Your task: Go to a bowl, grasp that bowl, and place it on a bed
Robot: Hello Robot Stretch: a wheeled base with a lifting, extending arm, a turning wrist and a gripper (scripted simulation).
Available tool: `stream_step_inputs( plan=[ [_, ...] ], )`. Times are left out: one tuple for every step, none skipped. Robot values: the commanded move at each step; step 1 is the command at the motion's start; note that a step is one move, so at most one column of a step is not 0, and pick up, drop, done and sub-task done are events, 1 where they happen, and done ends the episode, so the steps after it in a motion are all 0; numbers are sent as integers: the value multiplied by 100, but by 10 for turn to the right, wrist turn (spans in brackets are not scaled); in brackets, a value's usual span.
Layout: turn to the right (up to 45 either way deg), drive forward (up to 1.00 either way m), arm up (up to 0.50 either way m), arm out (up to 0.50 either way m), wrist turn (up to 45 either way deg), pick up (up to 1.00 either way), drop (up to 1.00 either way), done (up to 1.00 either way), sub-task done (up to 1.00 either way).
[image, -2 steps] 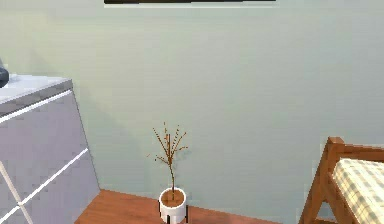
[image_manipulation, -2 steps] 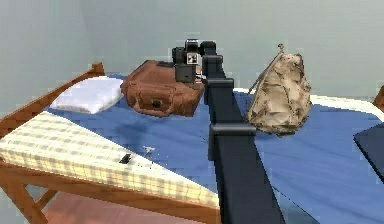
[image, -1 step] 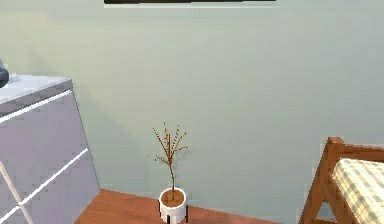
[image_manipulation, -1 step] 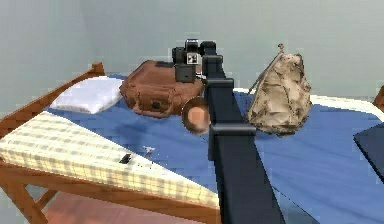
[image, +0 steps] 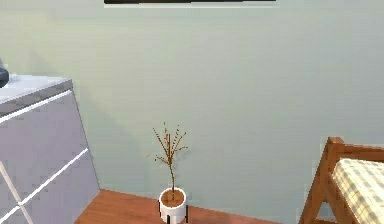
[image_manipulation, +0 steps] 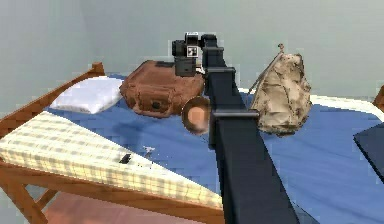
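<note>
A wooden-framed bed (image_manipulation: 60, 150) with a blue blanket and a yellow checked sheet stretches across the arm side view. My arm rises over it, and the gripper (image_manipulation: 183, 62) stands at its far end in front of a brown case (image_manipulation: 155, 88) lying on the blanket. A round brown bowl-like thing (image_manipulation: 196, 114) sits close against the arm's left side, over the blanket. I cannot tell whether it rests on the bed or whether the gripper holds anything. One corner of the bed (image: 352, 185) reaches into the forward view's right.
A white pillow (image_manipulation: 88, 94) lies at the bed's head, a tan backpack (image_manipulation: 282, 92) right of the arm, a small dark thing (image_manipulation: 125, 158) on the sheet. Ahead stand a grey dresser (image: 35, 150) and a potted twig plant (image: 172, 190) against a pale green wall.
</note>
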Motion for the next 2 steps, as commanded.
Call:
stream_step_inputs(
  plan=[
    [0,0,0,-8,0,0,0,0,0],
    [0,0,0,0,0,0,0,100,0]
  ],
)
